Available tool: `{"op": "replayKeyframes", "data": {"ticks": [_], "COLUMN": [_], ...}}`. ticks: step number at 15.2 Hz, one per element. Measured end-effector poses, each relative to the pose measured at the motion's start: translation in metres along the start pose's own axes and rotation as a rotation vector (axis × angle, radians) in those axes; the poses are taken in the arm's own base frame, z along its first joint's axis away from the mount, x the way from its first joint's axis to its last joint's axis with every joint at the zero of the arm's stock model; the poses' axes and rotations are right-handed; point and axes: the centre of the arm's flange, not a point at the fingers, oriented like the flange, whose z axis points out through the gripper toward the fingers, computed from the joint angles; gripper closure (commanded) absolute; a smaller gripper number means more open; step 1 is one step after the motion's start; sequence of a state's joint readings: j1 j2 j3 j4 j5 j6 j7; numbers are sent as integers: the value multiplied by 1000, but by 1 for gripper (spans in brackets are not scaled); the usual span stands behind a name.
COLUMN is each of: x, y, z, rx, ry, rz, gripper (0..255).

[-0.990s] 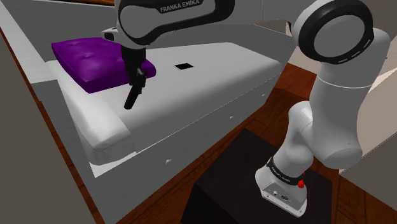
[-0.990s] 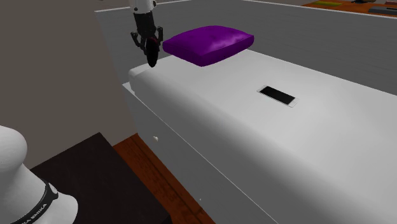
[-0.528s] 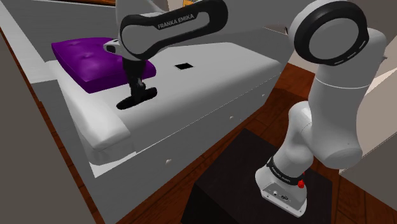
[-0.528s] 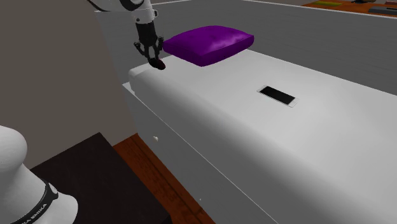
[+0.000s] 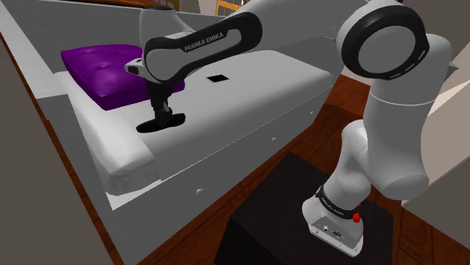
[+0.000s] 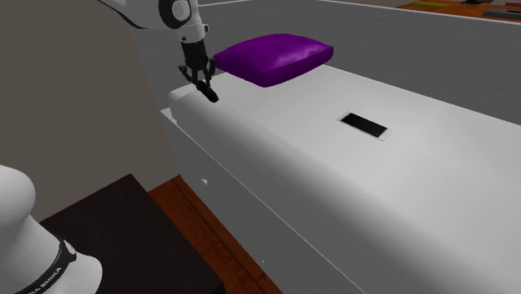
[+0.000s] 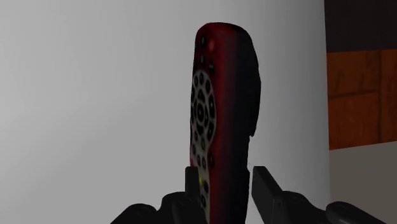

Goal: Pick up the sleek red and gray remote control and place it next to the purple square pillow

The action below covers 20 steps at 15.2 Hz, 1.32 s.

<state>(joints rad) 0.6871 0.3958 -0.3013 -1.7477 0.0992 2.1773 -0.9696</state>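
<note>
gripper (image 5: 160, 119) is down at the white couch (image 5: 248, 98), near its front edge, at the end closest to the purple pillow (image 5: 102, 71); claw is closed down narrow on the remote control (image 5: 147, 126), clamping its middle; in the wrist view the two black fingers (image 7: 264, 188) sit either side of the remote's middle, and the far end of it sticks out past them, button face to the camera; body is red with a grey keypad, dark along one side; remote lies roughly flat and level with the seat; can't tell if it actually touches the seat or hangs just over it; it's just beside the pillow's front corner, apart from it, on the side toward the couch's front edge; second exterior view agrees: remote tip pokes out below the claw, close to the pillow's end; small dark phone (image 6: 363, 125) lies flat further along the couch, well apart from both; arm base sits on the black stand (image 5: 286, 203)
</note>
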Motion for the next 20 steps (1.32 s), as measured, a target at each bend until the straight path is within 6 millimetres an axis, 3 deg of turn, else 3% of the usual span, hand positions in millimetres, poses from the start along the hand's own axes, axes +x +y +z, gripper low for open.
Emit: {"op": "replayKeyframes", "data": {"ticks": [6,7,13,17,20], "x": [0,0,-1,3,0], "y": [2,2,-3,-3,-1], "z": [3,3,11,-28,-37], "rx": [-7,-8,10,9,10], "ry": [4,4,-9,-8,-9], "rz": [2,2,-1,-1,0], "gripper": [255,0,0,0,0]}}
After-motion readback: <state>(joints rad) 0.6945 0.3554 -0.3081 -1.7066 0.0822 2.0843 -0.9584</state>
